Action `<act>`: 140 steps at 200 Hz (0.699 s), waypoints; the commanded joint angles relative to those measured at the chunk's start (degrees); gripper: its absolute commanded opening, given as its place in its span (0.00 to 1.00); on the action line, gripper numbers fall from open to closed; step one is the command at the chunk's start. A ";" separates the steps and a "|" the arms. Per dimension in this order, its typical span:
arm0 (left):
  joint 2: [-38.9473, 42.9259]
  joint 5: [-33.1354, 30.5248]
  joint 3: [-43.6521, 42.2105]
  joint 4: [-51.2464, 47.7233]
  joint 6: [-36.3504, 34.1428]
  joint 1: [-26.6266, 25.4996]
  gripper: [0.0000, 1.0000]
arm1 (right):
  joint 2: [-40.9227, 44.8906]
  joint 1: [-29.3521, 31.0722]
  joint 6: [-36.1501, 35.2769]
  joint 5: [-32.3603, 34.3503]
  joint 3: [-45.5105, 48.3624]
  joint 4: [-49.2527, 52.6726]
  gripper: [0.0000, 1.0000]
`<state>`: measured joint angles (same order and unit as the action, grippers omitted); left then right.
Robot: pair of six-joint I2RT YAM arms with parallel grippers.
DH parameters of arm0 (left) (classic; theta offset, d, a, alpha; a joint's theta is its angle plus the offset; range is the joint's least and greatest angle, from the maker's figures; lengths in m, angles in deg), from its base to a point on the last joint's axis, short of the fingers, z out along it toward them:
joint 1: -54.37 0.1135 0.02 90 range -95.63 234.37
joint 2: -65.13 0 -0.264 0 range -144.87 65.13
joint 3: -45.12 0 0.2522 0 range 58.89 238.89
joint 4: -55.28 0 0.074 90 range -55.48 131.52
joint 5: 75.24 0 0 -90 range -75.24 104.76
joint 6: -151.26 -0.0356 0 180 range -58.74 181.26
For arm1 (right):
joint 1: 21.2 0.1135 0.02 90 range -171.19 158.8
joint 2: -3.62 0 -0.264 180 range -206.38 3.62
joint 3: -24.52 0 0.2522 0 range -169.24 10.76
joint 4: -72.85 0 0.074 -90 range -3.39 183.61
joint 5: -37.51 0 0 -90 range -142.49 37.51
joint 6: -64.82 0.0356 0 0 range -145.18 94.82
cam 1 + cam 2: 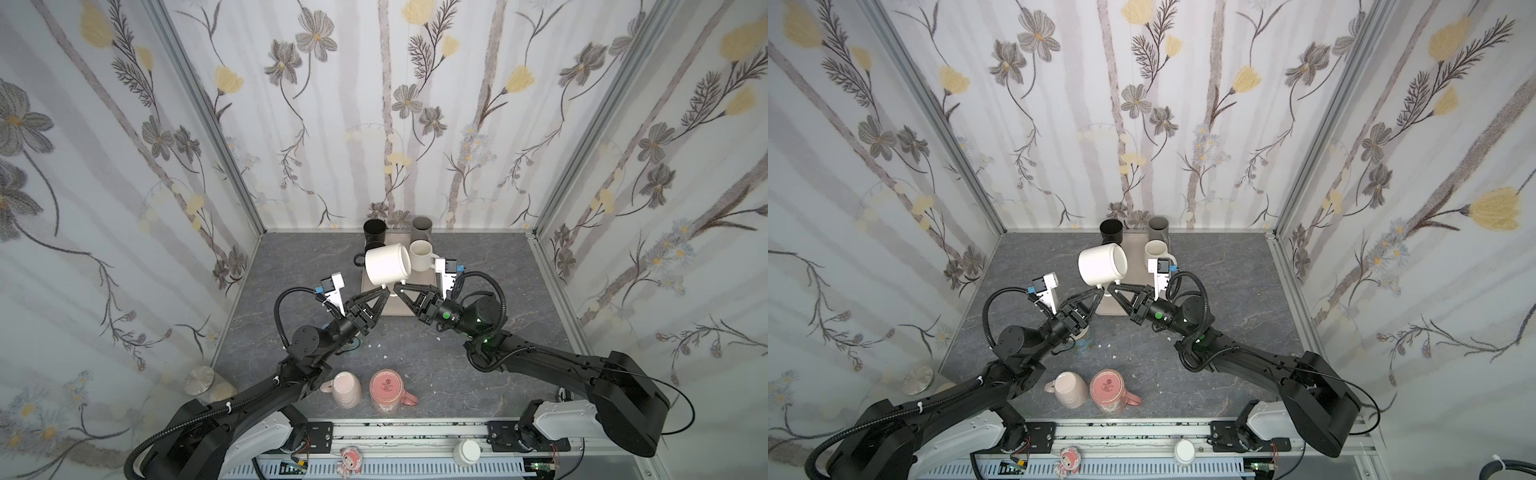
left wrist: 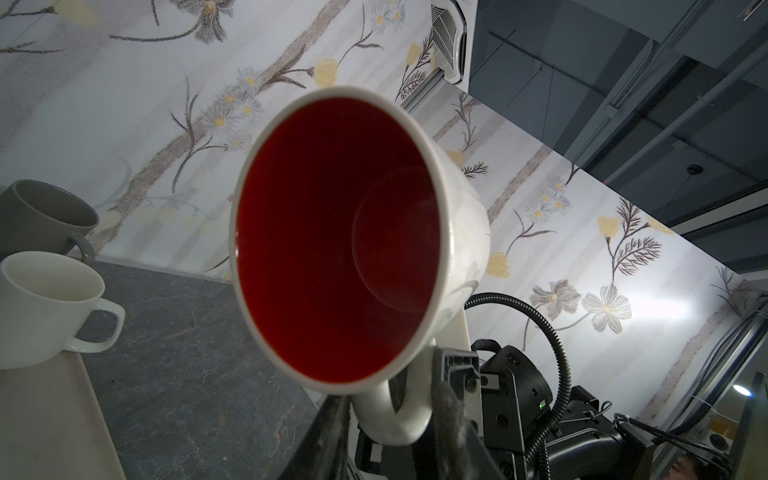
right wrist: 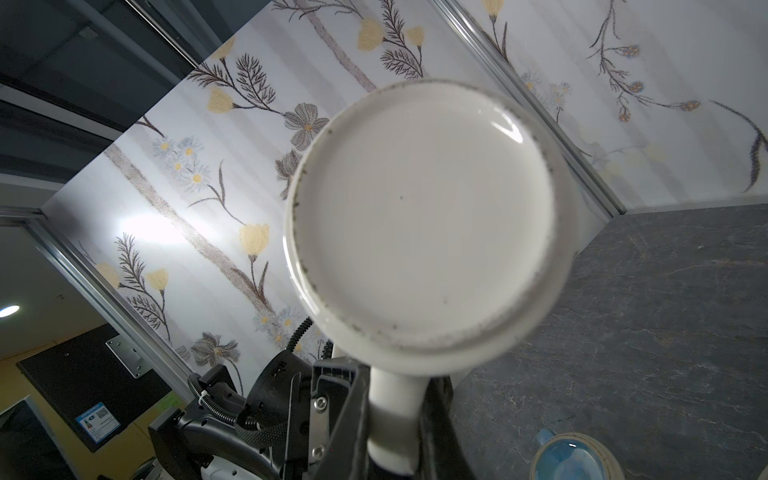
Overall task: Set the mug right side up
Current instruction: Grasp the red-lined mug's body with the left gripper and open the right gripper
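The mug [image 1: 387, 264] lies on its side above the tray [image 1: 399, 309], with its handle at the tips of the left gripper [image 1: 387, 291] and right gripper [image 1: 397, 286]. Beyond the grippers, the far-left mug [image 1: 375, 230], far-right mug [image 1: 422, 228] and cup [image 1: 420, 255] stand on the tray. Behind the grippers, the near-left mug [image 1: 347, 390] and near-right mug [image 1: 386, 390] stand overturned, side by side.

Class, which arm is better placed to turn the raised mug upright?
Probably right: the right fingers are shut on the white mug's handle, holding it sideways. The left fingers flank the handle; their grip is unclear.

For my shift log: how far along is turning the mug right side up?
Done: the white mug is off the table, lying sideways. In hand: the right gripper is shut on its handle; the left gripper flanks it, grip unclear. Left: turn mouth up, set down.
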<state>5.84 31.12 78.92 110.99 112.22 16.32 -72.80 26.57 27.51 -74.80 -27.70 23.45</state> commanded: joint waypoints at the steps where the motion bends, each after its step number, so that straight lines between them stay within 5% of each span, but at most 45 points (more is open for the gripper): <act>1: -0.54 0.87 0.65 4.61 1.33 0.07 0.28 | -0.37 0.29 1.28 -0.54 0.03 -7.21 0.00; 38: -0.67 0.08 0.76 4.47 1.67 0.07 0.27 | -0.83 0.79 1.45 -0.52 0.14 -6.94 0.00; 95: -0.61 -0.80 1.33 2.35 1.75 0.07 0.00 | -0.62 1.09 0.78 0.58 0.44 -4.45 0.00; 140: 1.84 -1.58 2.94 -5.95 -0.90 0.07 0.00 | 1.64 1.01 -1.81 3.38 0.96 0.16 0.08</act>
<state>6.08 30.27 80.36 108.63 115.08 16.32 -72.67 27.53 26.79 -72.22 -27.00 23.50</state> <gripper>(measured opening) 0.105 0.140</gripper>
